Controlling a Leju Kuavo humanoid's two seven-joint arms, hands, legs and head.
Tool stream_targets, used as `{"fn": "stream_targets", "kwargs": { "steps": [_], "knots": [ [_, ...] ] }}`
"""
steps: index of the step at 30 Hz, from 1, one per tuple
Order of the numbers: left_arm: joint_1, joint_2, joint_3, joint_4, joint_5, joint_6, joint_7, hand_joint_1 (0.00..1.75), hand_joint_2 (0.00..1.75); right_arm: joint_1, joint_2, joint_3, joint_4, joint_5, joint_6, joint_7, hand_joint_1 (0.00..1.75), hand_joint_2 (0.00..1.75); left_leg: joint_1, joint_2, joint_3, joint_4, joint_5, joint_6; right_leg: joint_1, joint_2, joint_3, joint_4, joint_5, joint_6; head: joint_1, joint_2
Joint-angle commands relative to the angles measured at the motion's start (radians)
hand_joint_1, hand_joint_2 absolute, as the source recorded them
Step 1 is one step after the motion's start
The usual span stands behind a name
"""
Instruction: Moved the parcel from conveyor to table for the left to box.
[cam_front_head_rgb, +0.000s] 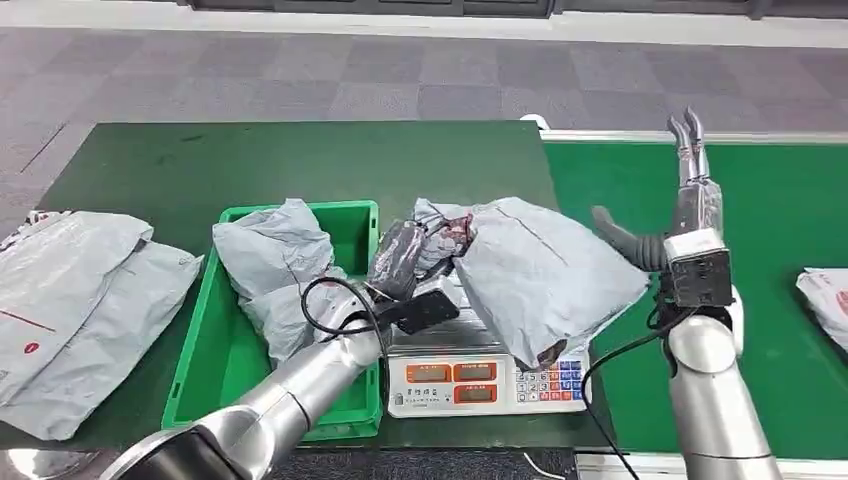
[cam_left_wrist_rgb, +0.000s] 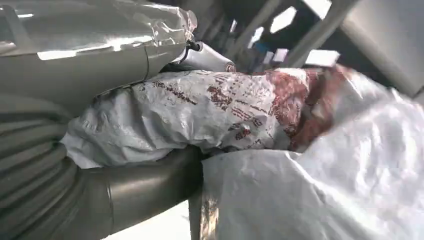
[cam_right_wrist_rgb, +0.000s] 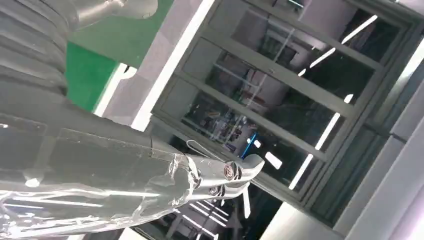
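Note:
A large grey parcel (cam_front_head_rgb: 540, 270) lies on the weighing scale (cam_front_head_rgb: 480, 382) at the table's front. My left hand (cam_front_head_rgb: 398, 262) grips its crumpled left end. In the left wrist view, the thumb (cam_left_wrist_rgb: 145, 182) and the film-wrapped fingers (cam_left_wrist_rgb: 90, 65) close around that end of the parcel (cam_left_wrist_rgb: 225, 110), which bears red-brown print. My right hand (cam_front_head_rgb: 690, 195) is raised just right of the parcel, over the conveyor's edge, fingers straight and thumb spread, holding nothing. The right wrist view has the same hand (cam_right_wrist_rgb: 125, 175) stretched out and empty.
A green bin (cam_front_head_rgb: 215, 350) left of the scale holds another grey parcel (cam_front_head_rgb: 275, 270). Two flat grey bags (cam_front_head_rgb: 80, 290) lie at the table's left edge. The green conveyor (cam_front_head_rgb: 790, 210) runs on the right, with a white parcel (cam_front_head_rgb: 828, 300) at its right edge.

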Motion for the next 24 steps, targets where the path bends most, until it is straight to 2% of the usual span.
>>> {"fn": "stream_targets", "kwargs": {
  "steps": [1, 3, 4, 5, 6, 7, 8, 9, 14, 15, 16, 17, 19, 21, 24],
  "knots": [
    [0.273, 0.197, 0.204, -0.644, -0.337, 0.178, 0.104, 1.75, 1.75, 0.103, -0.039, -0.117, -0.084, -0.045, -0.016, 0.009, 0.00, 1.75, 0.001, 0.002, 0.003, -0.003, -0.001, -0.002, 0.001, 0.002, 0.002, -0.002, 0.000, -0.001, 0.000, 0.000],
    [0.380, 0.168, 0.456, -0.747, -0.496, 0.178, 0.063, 1.75, 1.75, 0.143, -0.038, -0.143, -0.099, -0.048, -0.017, -0.001, 0.00, 1.75, 0.000, 0.005, 0.004, -0.004, -0.001, -0.002, 0.001, 0.004, 0.003, -0.003, 0.000, -0.001, 0.000, 0.000],
    [0.419, 0.117, 0.605, -0.806, -0.681, 0.178, 0.047, 1.75, 1.75, 0.161, -0.032, -0.152, -0.109, -0.047, -0.019, -0.008, 0.00, 1.75, 0.001, 0.007, 0.006, -0.004, -0.002, -0.003, 0.001, 0.006, 0.004, -0.004, 0.000, -0.002, 0.000, 0.000],
    [0.441, 0.103, 0.693, -0.796, -0.748, 0.178, 0.066, 1.75, 1.75, 0.181, -0.024, -0.160, -0.125, -0.041, -0.025, -0.014, 0.00, 1.75, 0.001, 0.006, 0.004, -0.003, -0.004, -0.004, 0.001, 0.006, 0.002, -0.003, -0.001, -0.001, 0.000, 0.000],
    [0.454, 0.118, 0.728, -0.791, -0.858, 0.178, 0.147, 1.75, 1.75, 0.196, -0.019, -0.169, -0.142, -0.034, -0.031, -0.017, 0.00, 1.75, 0.002, 0.008, 0.005, -0.003, -0.005, -0.004, 0.002, 0.007, 0.003, -0.003, -0.002, -0.002, 0.000, 0.000],
    [0.458, 0.146, 0.730, -0.748, -0.913, 0.178, 0.247, 1.75, 1.75, 0.204, -0.013, -0.177, -0.159, -0.027, -0.032, -0.016, 0.00, 1.75, 0.002, 0.008, 0.004, -0.002, -0.005, -0.003, 0.002, 0.007, 0.002, -0.002, -0.002, -0.002, 0.000, 0.000],
    [0.481, 0.218, 0.692, -0.706, -0.996, 0.164, 0.415, 1.75, 1.75, 0.211, -0.001, -0.193, -0.183, -0.011, -0.022, -0.006, 0.00, 1.75, 0.001, 0.007, 0.004, -0.003, -0.004, -0.003, 0.001, 0.006, 0.001, -0.002, -0.003, -0.001, 0.000, 0.000],
    [0.499, 0.252, 0.674, -0.706, -1.010, 0.162, 0.470, 1.75, 1.75, 0.216, 0.006, -0.204, -0.201, -0.004, -0.009, 0.002, 0.00, 1.75, 0.001, 0.009, 0.007, -0.004, -0.005, -0.004, 0.001, 0.008, 0.003, -0.003, -0.003, -0.002, 0.000, 0.000],
    [0.498, 0.256, 0.656, -0.705, -0.999, 0.170, 0.481, 1.75, 1.75, 0.212, 0.012, -0.209, -0.205, 0.000, -0.001, 0.007, 0.00, 1.75, 0.002, 0.012, 0.004, -0.002, -0.007, -0.006, 0.002, 0.010, 0.000, -0.001, -0.004, -0.002, 0.000, 0.000],
    [0.498, 0.252, 0.662, -0.703, -1.019, 0.160, 0.515, 1.75, 1.75, 0.209, 0.014, -0.211, -0.200, 0.002, 0.001, 0.008, 0.00, 1.75, 0.003, 0.012, 0.005, -0.003, -0.007, -0.007, 0.003, 0.009, 0.001, -0.002, -0.004, -0.003, 0.000, 0.000],
    [0.530, 0.280, 0.672, -0.706, -1.070, 0.054, 0.630, 1.75, 1.75, 0.213, 0.014, -0.217, -0.203, 0.009, 0.009, 0.010, 0.00, 1.75, 0.003, 0.009, 0.004, -0.002, -0.006, -0.006, 0.002, 0.007, 0.000, -0.001, -0.005, -0.002, 0.000, 0.000],
    [0.553, 0.300, 0.678, -0.706, -1.060, 0.037, 0.643, 1.75, 1.75, 0.215, 0.012, -0.224, -0.202, 0.011, 0.014, 0.010, 0.00, 1.75, 0.002, 0.009, 0.004, -0.003, -0.006, -0.004, 0.002, 0.007, 0.000, -0.002, -0.004, -0.001, 0.000, 0.000],
    [0.604, 0.327, 0.724, -0.677, -1.086, -0.138, 0.721, 1.75, 1.75, 0.212, 0.004, -0.247, -0.195, 0.016, 0.040, 0.006, 0.00, 1.75, 0.003, 0.011, 0.008, -0.005, -0.007, -0.005, 0.003, 0.008, 0.005, -0.004, -0.004, -0.002, 0.000, 0.000],
    [0.644, 0.329, 0.769, -0.677, -1.075, -0.194, 0.744, 1.75, 1.75, 0.223, 0.005, -0.266, -0.198, 0.020, 0.055, 0.004, 0.00, 1.75, 0.001, 0.012, 0.006, -0.004, -0.007, -0.004, 0.001, 0.010, 0.003, -0.002, -0.004, -0.002, 0.000, 0.000],
    [0.679, 0.341, 0.794, -0.670, -1.103, -0.273, 0.772, 1.75, 1.75, 0.242, 0.010, -0.288, -0.195, 0.027, 0.072, -0.002, 0.00, 1.75, 0.001, 0.016, 0.012, -0.007, -0.009, -0.006, 0.000, 0.014, 0.006, -0.004, -0.005, -0.002, 0.000, 0.000]
  ]
}}
